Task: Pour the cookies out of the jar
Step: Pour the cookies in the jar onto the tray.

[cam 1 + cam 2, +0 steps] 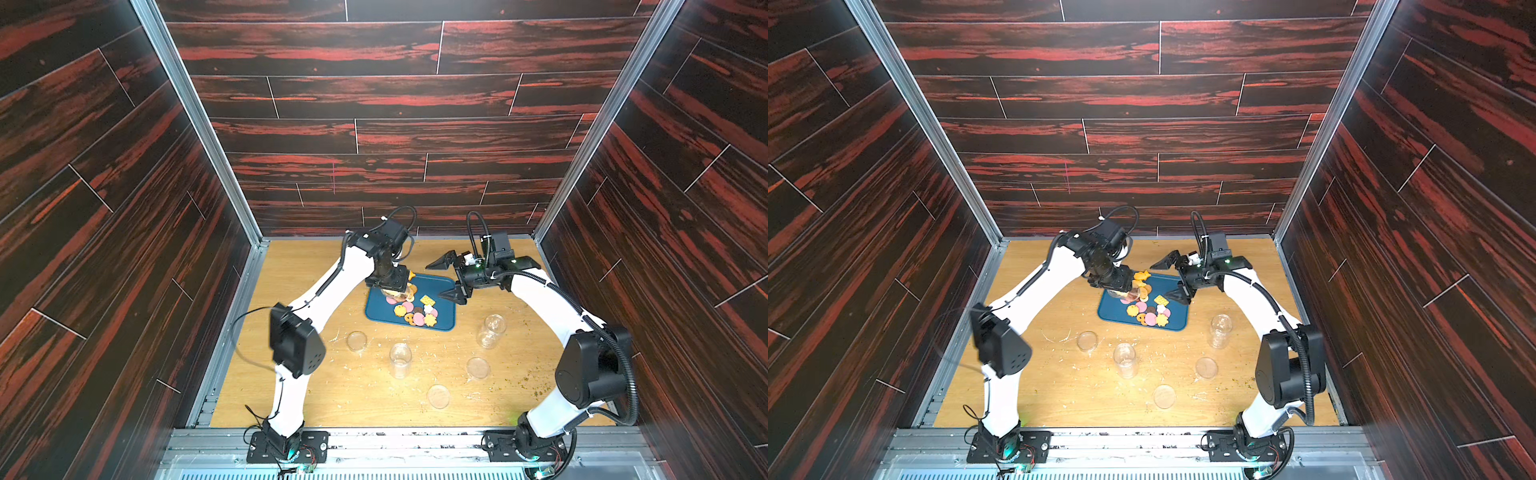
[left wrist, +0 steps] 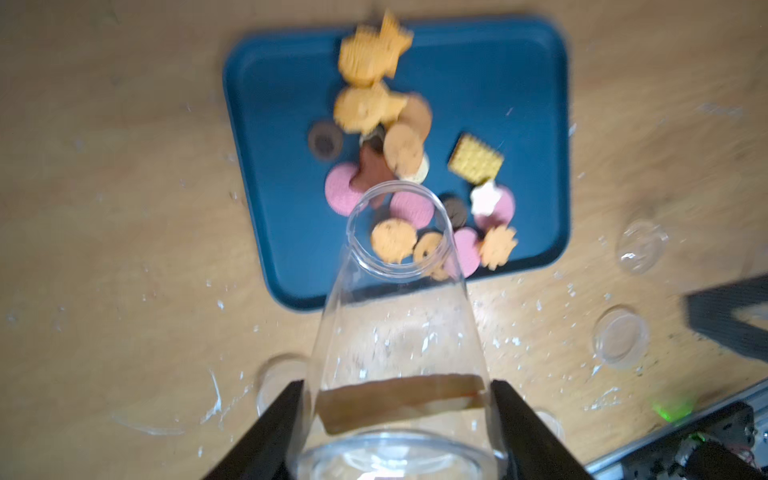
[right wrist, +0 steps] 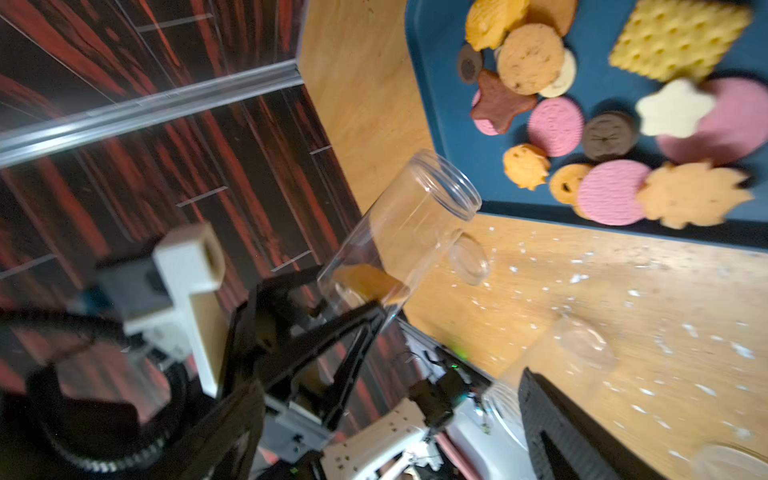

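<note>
Both top views: left gripper [image 1: 386, 287] clamped on the clear jar [image 1: 400, 296], tipped mouth-down over the blue tray [image 1: 442, 286]. Most cookies [image 1: 415, 312] heaped on the tray's nearer half, a few orange ones right at the jar's mouth. Right gripper [image 1: 448, 279] spread wide and holding nothing, poised over the tray's right edge. Elsewhere on the worktop [image 1: 332, 395]: two upright empty jars [image 1: 400, 359], three clear lids [image 1: 438, 396], pale crumbs [image 1: 536, 388] scattered about.

Left wrist view: jar [image 2: 395, 332] gripped near its base between the two black fingers [image 2: 282, 428], mouth aimed at the tray [image 2: 519, 104]. One brown cookie lying across the inside near the base. Cookies [image 2: 415, 187] spread on the tray past the mouth: pink rounds, brown rounds, a white star, a yellow square. Blurred orange ones farther out.

Right wrist view: jar [image 3: 415, 224] seen side-on, slanted, mouth toward the tray's corner, base in the left gripper [image 3: 332, 324]. Same brown cookie inside by the base. Cookies [image 3: 602, 124] sharp on the tray [image 3: 432, 83]. Both fingers of the right gripper showing at the frame's edge, nothing between them.
</note>
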You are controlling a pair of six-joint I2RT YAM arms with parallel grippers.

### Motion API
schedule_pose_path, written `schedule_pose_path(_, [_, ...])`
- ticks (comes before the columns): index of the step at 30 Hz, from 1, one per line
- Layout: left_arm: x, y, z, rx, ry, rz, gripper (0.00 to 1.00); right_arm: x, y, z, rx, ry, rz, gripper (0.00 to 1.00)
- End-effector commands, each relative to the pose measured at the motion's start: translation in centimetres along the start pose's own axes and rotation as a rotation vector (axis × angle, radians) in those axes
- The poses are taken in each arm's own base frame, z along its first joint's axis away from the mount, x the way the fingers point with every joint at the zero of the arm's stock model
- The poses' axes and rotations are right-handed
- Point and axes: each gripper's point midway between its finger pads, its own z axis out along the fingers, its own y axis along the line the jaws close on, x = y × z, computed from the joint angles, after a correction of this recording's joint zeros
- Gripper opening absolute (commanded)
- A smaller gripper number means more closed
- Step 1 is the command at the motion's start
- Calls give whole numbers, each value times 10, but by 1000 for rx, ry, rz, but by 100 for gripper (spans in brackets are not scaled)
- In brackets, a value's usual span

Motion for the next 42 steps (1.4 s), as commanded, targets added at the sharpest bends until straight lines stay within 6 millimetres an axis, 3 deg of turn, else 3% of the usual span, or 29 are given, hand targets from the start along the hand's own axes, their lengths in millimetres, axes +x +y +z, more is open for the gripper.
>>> schedule_pose_path(1, [10, 10, -9, -51, -1, -49, 65, 13, -16, -10, 73, 5, -22, 99])
schedule_pose_path(3, [3, 7, 3, -22, 2, -86, 65, 13, -19, -9, 80, 6, -24, 99])
schedule_pose_path(6, [15, -5, -16, -42, 90, -33, 64, 16, -16, -11, 73, 13, -40, 99])
schedule_pose_path(9, [6, -8, -2, -21, 37, -50, 64, 15, -20, -12, 89, 7, -47, 99])
schedule_pose_path(12, [7, -17, -32, 0, 21, -44, 64, 19, -20, -13, 83, 18, -53, 99])
schedule_pose_path(14, [1, -4, -14, -53, -36, -53, 64, 17, -24, -12, 94, 9, -57, 99])
schedule_pose_path(15, [8, 1, 4, -43, 10, -69, 64, 18, -26, -10, 90, 21, -46, 99])
schedule_pose_path(16, [14, 0, 8, -23, 64, -83, 62, 19, -26, -9, 80, 33, -40, 99])
schedule_pose_path(17, [26, -4, -3, -29, 125, -76, 61, 20, -23, -10, 69, 39, -45, 99])
schedule_pose_path(19, [15, -8, -16, -67, 36, -38, 61, 19, -23, -13, 81, 17, -66, 99])
schedule_pose_path(20, [4, -12, -10, -39, -18, -59, 61, 18, -26, -13, 96, 12, -71, 99])
schedule_pose_path(23, [-5, -23, -32, 24, -59, -75, 60, 20, -25, -11, 85, 39, -62, 99])
schedule_pose_path(24, [-5, -17, -31, -10, -68, -59, 61, 20, -24, -12, 86, 27, -70, 99])
schedule_pose_path(26, [6, -8, -24, -42, -8, -40, 61, 18, -23, -13, 92, 19, -77, 99])
schedule_pose_path(28, [11, -14, -43, -24, 11, -32, 62, 19, -21, -13, 87, 29, -79, 99])
schedule_pose_path(29, [9, -10, -37, -42, -7, -37, 62, 19, -22, -14, 88, 21, -83, 99])
schedule_pose_path(30, [5, -5, -18, -52, -28, -49, 62, 18, -22, -14, 90, 14, -87, 99])
schedule_pose_path(31, [13, -6, -2, -8, 12, -64, 62, 18, -23, -13, 89, 19, -79, 99])
schedule_pose_path(32, [21, -10, -1, 32, 66, -105, 58, 18, -23, -11, 82, 31, -72, 99])
schedule_pose_path(33, [26, -19, -19, 21, 81, -70, 57, 20, -20, -12, 74, 36, -74, 99])
schedule_pose_path(35, [9, -19, -44, -99, -56, -3, 60, 18, -19, -16, 84, 8, -90, 99])
schedule_pose_path(36, [-1, -15, -33, -105, -101, 0, 62, 18, -22, -16, 93, 0, -91, 99])
schedule_pose_path(38, [9, -11, 8, -16, -2, -28, 59, 18, -23, -11, 80, 27, -72, 99])
schedule_pose_path(39, [15, -13, 6, 2, 52, -47, 58, 20, -22, -10, 69, 40, -64, 99])
schedule_pose_path(40, [20, -17, -10, -7, 83, -29, 58, 21, -19, -11, 63, 36, -70, 99])
schedule_pose_path(42, [-3, -22, -49, -62, -66, 1, 60, 19, -18, -17, 83, 2, -99, 99])
